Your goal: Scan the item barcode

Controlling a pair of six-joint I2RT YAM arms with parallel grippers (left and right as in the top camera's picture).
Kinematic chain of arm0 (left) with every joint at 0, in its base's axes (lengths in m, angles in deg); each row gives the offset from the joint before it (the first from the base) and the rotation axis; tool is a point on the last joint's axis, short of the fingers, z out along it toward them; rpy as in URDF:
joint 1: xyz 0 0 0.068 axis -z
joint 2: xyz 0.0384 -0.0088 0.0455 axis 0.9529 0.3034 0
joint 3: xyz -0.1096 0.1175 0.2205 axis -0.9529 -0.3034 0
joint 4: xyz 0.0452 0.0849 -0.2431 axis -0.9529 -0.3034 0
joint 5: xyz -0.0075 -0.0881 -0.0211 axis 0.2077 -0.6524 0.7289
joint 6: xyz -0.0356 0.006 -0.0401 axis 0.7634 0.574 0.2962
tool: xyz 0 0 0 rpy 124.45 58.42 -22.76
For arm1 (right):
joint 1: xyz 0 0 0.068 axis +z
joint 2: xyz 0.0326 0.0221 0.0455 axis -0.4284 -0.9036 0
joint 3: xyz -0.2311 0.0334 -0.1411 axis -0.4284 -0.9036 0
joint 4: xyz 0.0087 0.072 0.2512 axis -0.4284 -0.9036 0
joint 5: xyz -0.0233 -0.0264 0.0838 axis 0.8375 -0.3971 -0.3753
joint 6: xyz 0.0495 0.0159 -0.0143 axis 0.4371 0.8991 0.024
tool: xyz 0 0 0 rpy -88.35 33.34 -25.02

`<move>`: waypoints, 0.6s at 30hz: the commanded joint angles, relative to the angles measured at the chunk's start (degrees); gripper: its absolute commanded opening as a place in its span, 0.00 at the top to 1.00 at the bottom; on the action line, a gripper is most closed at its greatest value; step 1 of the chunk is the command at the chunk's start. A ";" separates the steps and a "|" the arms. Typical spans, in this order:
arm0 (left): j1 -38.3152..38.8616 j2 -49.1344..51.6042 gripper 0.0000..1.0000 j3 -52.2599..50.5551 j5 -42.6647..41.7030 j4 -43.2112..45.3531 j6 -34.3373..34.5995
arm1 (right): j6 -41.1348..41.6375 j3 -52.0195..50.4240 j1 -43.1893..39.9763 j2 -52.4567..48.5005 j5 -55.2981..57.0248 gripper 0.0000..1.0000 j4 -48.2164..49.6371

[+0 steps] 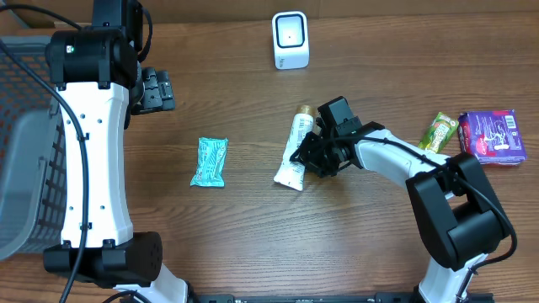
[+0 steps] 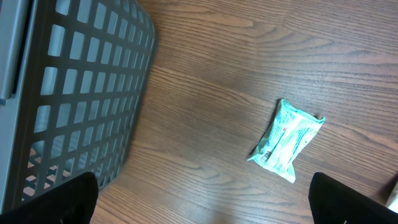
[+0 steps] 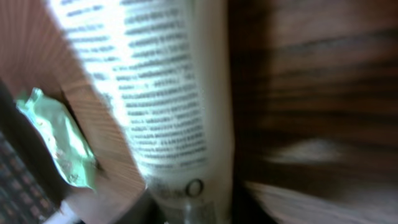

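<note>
The tube [image 1: 290,172] is lying unscanned, well apart from the scanner [image 1: 290,39]; right fingers [image 1: 301,156] are sitting at it, grasp indeterminable; left fingers [image 2: 68,202] are hanging released.

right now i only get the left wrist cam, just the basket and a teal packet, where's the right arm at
Observer: The right gripper is down at a white tube lying mid-table, to the right of your teal packet.
Operator: has it got hold of it
Observer: Can't tell. It sits over the tube's lower half, but the right wrist view is blurred and shows little beyond the tube's print.
Operator: ok where's the scanner
Observer: A white scanner stands upright at the far edge of the table, beyond the tube's cap end.
</note>
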 commanded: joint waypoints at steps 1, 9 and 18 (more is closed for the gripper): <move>0.00 -0.85 0.00 0.85 0.33 0.11 -0.63 | 1.88 -1.05 0.09 -2.29 2.75 0.94 0.98; 0.00 -0.85 0.00 0.85 0.33 0.11 -0.63 | -15.87 0.76 -2.58 1.03 -9.66 0.96 -0.24; 0.00 -0.85 0.00 0.85 0.33 0.11 -0.63 | -35.30 10.97 -3.45 10.43 -12.17 0.96 -18.82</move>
